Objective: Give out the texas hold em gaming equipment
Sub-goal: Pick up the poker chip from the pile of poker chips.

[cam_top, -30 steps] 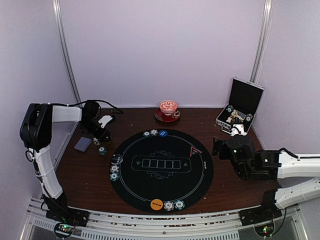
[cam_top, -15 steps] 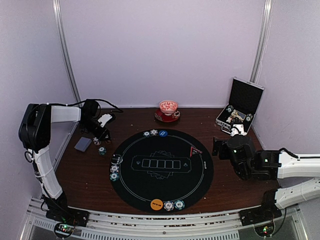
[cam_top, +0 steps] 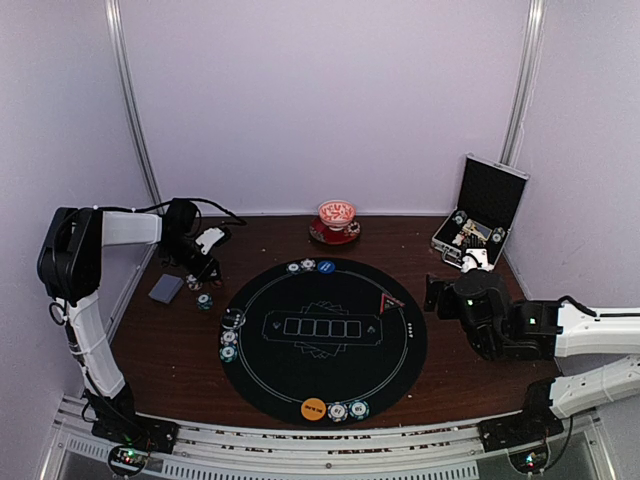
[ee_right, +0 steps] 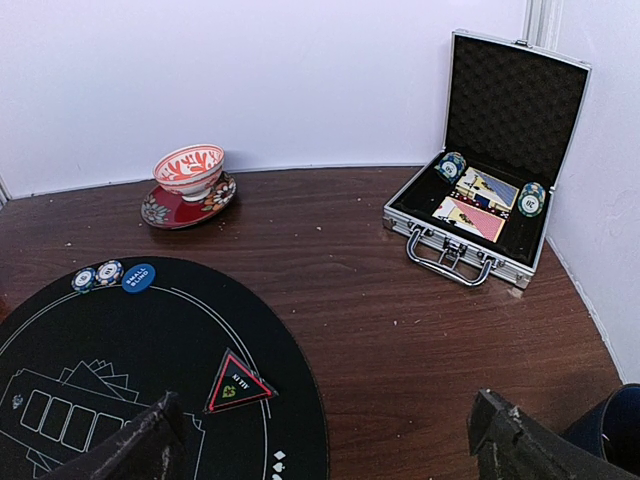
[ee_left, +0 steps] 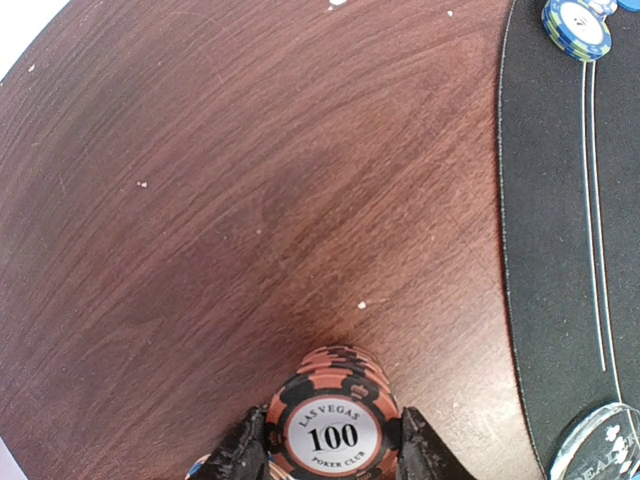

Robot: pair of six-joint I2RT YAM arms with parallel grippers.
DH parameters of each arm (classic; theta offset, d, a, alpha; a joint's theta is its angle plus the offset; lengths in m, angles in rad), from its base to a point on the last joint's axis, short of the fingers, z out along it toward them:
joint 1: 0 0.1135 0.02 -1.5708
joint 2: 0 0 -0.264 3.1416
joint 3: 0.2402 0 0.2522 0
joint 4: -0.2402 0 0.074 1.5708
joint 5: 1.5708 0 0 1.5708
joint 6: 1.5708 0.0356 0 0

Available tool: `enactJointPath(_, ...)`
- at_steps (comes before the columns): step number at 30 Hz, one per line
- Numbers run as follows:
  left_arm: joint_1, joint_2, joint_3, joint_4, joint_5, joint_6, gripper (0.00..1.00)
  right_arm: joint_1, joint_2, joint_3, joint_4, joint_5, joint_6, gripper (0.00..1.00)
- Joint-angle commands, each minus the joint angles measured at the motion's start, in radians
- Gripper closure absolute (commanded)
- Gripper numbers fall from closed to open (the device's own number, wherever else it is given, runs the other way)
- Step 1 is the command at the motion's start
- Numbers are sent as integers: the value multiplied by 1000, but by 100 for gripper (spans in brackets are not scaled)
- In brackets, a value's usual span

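My left gripper [ee_left: 333, 455] is shut on a short stack of red striped-edge poker chips [ee_left: 335, 420] marked 100, which stands on the brown table left of the round black mat [cam_top: 320, 375]. From above, the left gripper [cam_top: 200, 268] is at the table's back left, with the grey-blue card deck [cam_top: 166, 288] and a teal chip [cam_top: 204, 300] close by. Chips [cam_top: 300, 266] and a blue disc [cam_top: 325, 266] lie at the mat's far edge. A clear disc [cam_top: 234, 318] and chips [cam_top: 229, 345] are on its left edge. An orange disc [cam_top: 314, 408] and chips [cam_top: 347, 410] sit at the near edge. My right gripper [ee_right: 325, 440] is open and empty above the mat's right edge.
An open silver-edged black case [ee_right: 490, 190] with chips and cards inside stands at the back right corner. A red patterned bowl on a saucer [ee_right: 188, 170] sits at the back centre. A red-edged triangular marker [ee_right: 236, 384] lies on the mat's right side. Walls close the table on three sides.
The left arm has shifted very slightly at the back left, its fingers staying on the red chips. The right arm has not moved.
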Motion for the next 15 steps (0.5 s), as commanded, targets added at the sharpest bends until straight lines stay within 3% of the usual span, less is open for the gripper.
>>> enactJointPath(1,2,-2,-2,26,2,0,56,-5,1,11,6,1,-8,0)
enactJointPath(15,3,11,2,23,0,5,57,-6,-2,12,6,2,-7,0)
